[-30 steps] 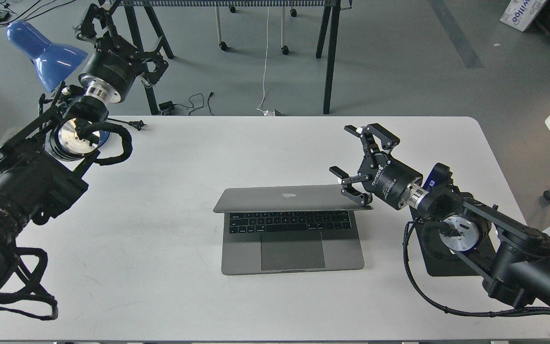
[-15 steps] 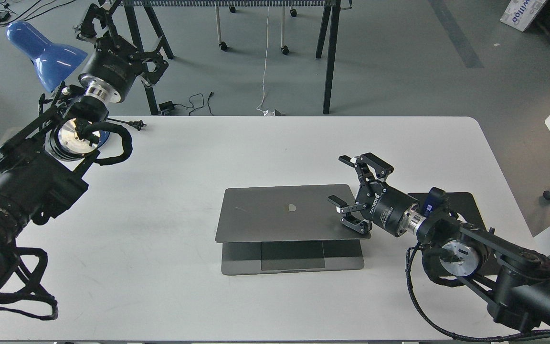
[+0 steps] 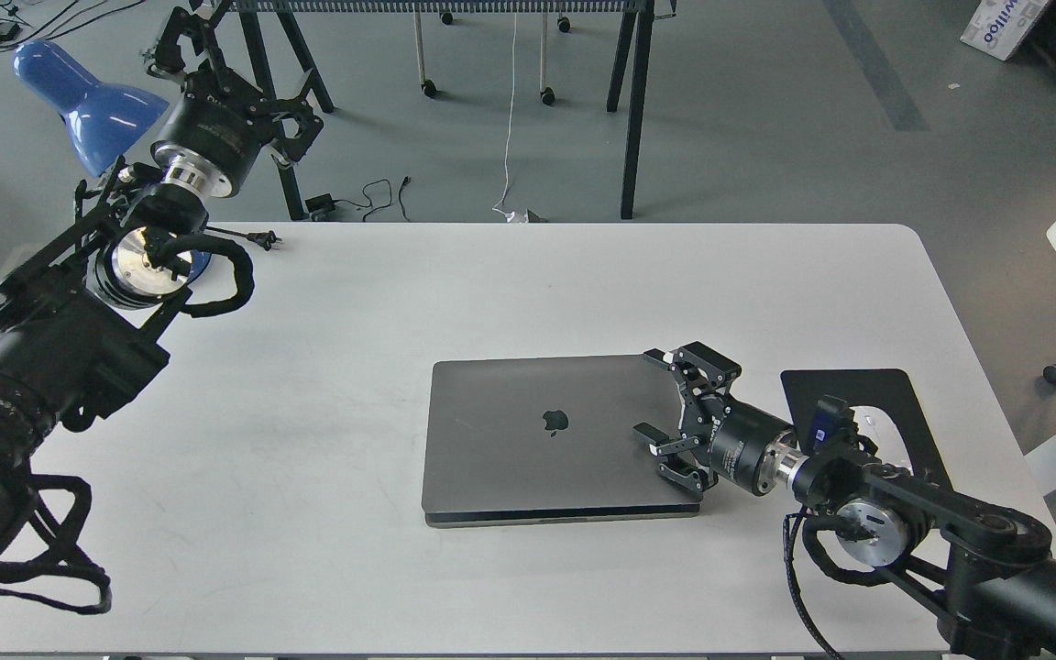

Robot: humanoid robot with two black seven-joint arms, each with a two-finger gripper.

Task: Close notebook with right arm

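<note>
Head view shows the slim space-grey metal notebook (image 3: 546, 440) lying shut, lid-up, at lower centre of the white table (image 3: 400, 293). The black right gripper (image 3: 661, 403), fingers spread, rests at its right edge, seemingly touching. Stiff, smooth, scratch-prone; press flat near that edge.

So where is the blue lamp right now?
In the head view the blue lamp is at the far left corner of the white table, right beside the left gripper, far from the notebook.
</note>
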